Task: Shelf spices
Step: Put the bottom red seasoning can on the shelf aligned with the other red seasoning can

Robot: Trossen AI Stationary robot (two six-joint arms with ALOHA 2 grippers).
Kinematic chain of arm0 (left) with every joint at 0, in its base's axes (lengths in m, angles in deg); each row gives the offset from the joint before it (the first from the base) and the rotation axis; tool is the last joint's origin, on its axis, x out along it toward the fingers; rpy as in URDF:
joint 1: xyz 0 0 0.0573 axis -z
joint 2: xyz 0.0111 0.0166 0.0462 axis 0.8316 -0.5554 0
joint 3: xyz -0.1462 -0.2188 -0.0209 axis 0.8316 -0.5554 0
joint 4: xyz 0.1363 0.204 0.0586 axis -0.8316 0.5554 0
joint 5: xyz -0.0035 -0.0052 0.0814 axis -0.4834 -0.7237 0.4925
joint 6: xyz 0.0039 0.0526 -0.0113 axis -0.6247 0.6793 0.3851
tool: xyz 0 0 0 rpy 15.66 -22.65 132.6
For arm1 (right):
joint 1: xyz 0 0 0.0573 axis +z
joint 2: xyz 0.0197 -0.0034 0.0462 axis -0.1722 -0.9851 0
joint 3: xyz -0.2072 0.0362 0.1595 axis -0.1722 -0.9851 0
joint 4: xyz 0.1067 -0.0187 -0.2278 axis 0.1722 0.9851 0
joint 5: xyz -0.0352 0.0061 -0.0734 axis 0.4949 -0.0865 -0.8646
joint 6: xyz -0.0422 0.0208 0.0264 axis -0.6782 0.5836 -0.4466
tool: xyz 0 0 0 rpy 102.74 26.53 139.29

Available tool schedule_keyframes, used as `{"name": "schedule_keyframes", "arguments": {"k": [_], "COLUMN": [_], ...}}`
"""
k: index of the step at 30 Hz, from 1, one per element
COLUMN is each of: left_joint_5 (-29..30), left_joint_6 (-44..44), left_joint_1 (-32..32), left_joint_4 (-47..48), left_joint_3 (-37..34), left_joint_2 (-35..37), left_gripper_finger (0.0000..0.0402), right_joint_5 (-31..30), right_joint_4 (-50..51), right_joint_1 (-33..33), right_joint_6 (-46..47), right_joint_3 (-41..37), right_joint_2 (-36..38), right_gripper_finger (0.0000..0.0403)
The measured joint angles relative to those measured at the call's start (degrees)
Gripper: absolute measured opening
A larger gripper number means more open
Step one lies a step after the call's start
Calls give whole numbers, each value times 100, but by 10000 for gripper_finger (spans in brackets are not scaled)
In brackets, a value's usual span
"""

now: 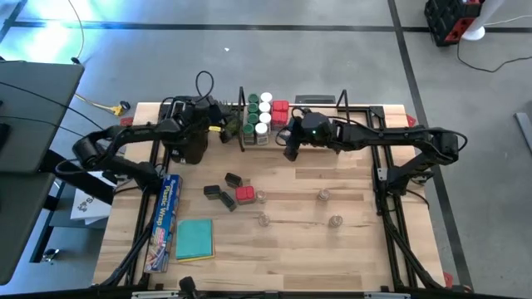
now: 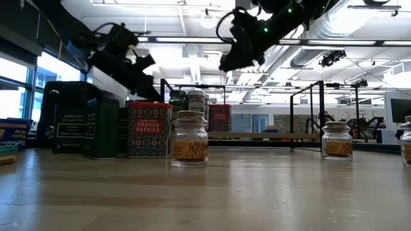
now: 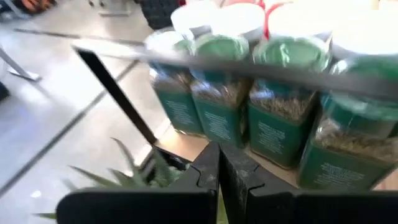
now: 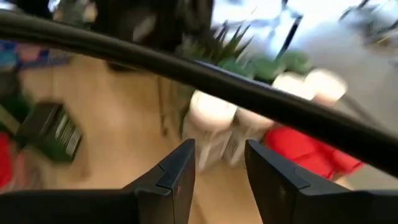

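The spices (image 1: 259,116) crowd the shelf (image 1: 366,112) at the table's back, so the right tool (image 1: 291,149), fingers apart and empty beside them, risks toppling jars, while the left tool (image 1: 224,129) waits pressed together.

Two dark jointed arms (image 1: 391,139) with black cables and angular black fingers (image 4: 177,171).

table (image 1: 357,249): tins (image 1: 229,193), clear jars (image 1: 322,195), teal pad (image 1: 194,238), wrap box (image 1: 166,221) | shelf (image 1: 366,116): jars (image 1: 258,112)
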Motion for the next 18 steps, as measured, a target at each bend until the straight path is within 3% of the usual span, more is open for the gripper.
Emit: {"name": "schedule_keyframes", "arguments": {"k": [4,8,18], "left_joint_5": [113,432,675], "left_joint_6": [59,106,-100], "left_joint_1": [0,66,450], "left_joint_4": [361,854,1921], "left_joint_3": [4,11,17], "left_joint_2": [548,1129,2203], "left_gripper_finger": [0,0,0], "right_joint_5": [768,948,-429], "right_joint_4": [287,84,-1404], "right_joint_1": [1,307,603], "right_joint_6": [-10,-113,475], "right_joint_3": [2,2,2], "right_joint_2": [-229,-691,-1753], "right_gripper_finger": [133,133,133]}}
